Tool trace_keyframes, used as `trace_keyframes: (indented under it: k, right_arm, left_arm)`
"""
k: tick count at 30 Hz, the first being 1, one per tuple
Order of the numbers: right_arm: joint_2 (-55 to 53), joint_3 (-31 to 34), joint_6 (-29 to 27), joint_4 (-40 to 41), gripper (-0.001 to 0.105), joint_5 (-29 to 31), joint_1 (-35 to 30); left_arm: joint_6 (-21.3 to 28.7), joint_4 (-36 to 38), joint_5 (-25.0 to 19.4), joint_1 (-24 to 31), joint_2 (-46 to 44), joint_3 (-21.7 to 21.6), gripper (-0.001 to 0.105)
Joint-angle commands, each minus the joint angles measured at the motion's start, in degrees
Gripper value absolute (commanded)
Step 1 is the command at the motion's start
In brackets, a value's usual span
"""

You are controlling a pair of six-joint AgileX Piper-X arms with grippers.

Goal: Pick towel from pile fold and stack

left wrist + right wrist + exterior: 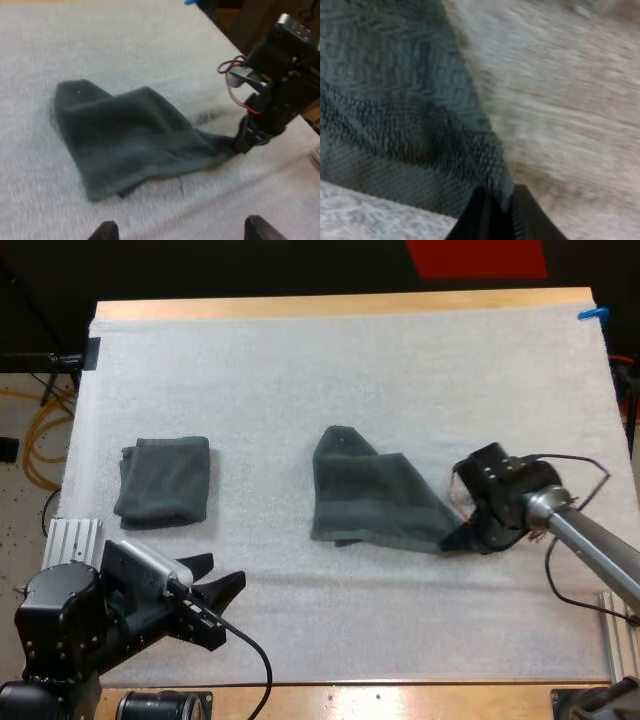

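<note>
My right claw [464, 536] is clamped on the right corner of the loose towel [365, 502], which lies mid-way across the white mat [300, 370]. My left claw [222, 571] stands wide, holding nothing, near the 1 folded towel [165, 480].

Folded towel [165, 481] L; crumpled towel [370, 502] ctr

White mat [350, 370] covers a wooden table [340, 306], pale floor [20, 510] at left

Folded towel [165, 480] flat, left on mat [300, 370]; loose towel [365, 500] mid-mat, corner in right tool [470, 535].
</note>
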Motion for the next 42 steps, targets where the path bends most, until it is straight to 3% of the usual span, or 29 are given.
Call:
trace_keyframes:
  k: [1,8,11,16,20,27,42]
  right_arm:
    - [-1.2,0.13,-0.83,-0.1,0.0,0.34,-0.79]
    - [-3.67,0.12,-1.33,-0.89,0.0,0.34,-1.13]
    - [-3.86,0.12,-1.29,-0.89,0.0,0.34,-1.13]
    - [-3.86,0.12,-1.29,-1.03,0.0,0.34,-1.13]
    - [-3.86,0.12,-1.27,-1.03,0.0,0.34,-1.13]
    - [-3.86,0.12,-1.17,-0.87,0.0,0.34,-1.13]
    - [-3.86,0.12,-1.17,-0.89,0.0,0.34,-1.13]
  left_arm:
    - [0.23,-1.57,-0.08,0.12,0.13,0.01,0.051]
    - [0.23,-5.67,-0.12,0.09,6.67,0.01,0.051]
    - [0.23,-8.97,-3.09,-1.29,10.23,0.01,0.051]
    - [0.23,-12.71,-10.24,-10.15,15.51,0.01,0.051]
    - [0.23,-13.24,-21.65,-19.81,20.91,0.01,0.051]
    - [0.23,-19.54,-28.06,-31.08,33.31,0.01,0.051]
    - [0.23,-28.15,-30.54,-33.07,55.07,0.01,0.051]
